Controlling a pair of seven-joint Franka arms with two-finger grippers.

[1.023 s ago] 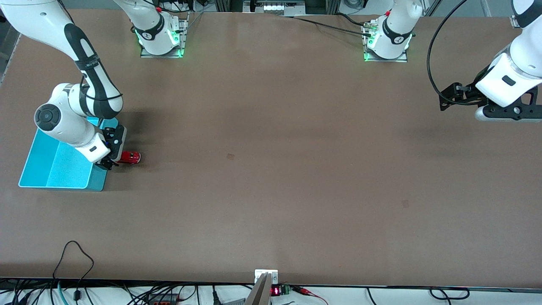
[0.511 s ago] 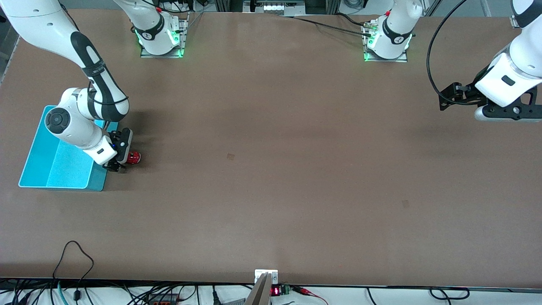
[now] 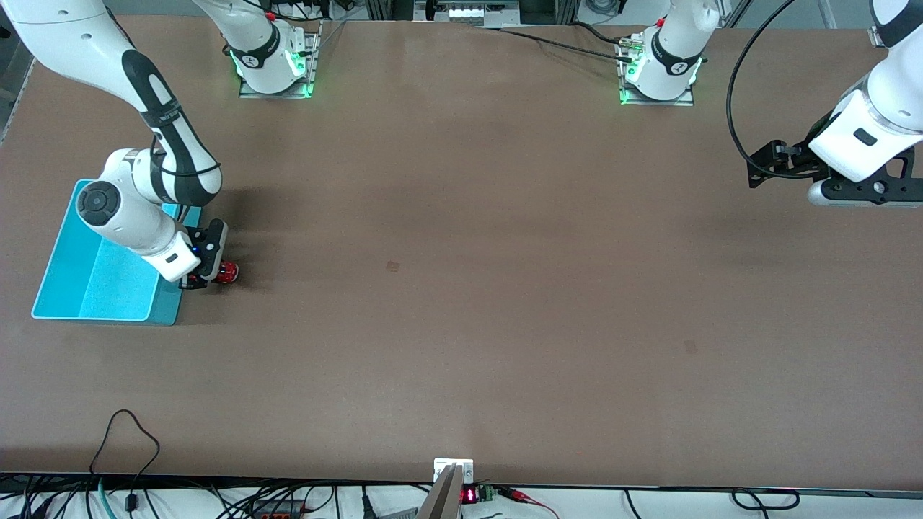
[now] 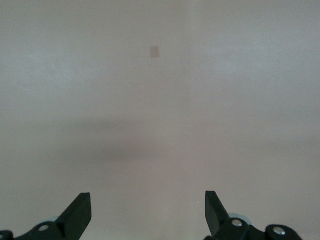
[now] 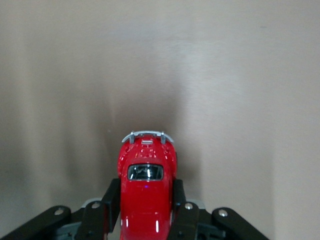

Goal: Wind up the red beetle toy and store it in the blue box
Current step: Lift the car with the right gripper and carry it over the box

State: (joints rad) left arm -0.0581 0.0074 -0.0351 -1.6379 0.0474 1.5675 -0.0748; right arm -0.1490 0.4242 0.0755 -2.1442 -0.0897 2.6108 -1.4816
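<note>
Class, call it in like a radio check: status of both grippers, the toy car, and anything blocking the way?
Right gripper shut on red beetle toy, on table beside blue box. Left gripper open, waiting over bare table. Nothing blocking.

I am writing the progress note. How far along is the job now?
Done: the right gripper has its fingers shut on the toy, on the table beside the box. In hand: that grasp. Left: winding is not visible; the toy is not in the box. The left gripper waits open.
</note>
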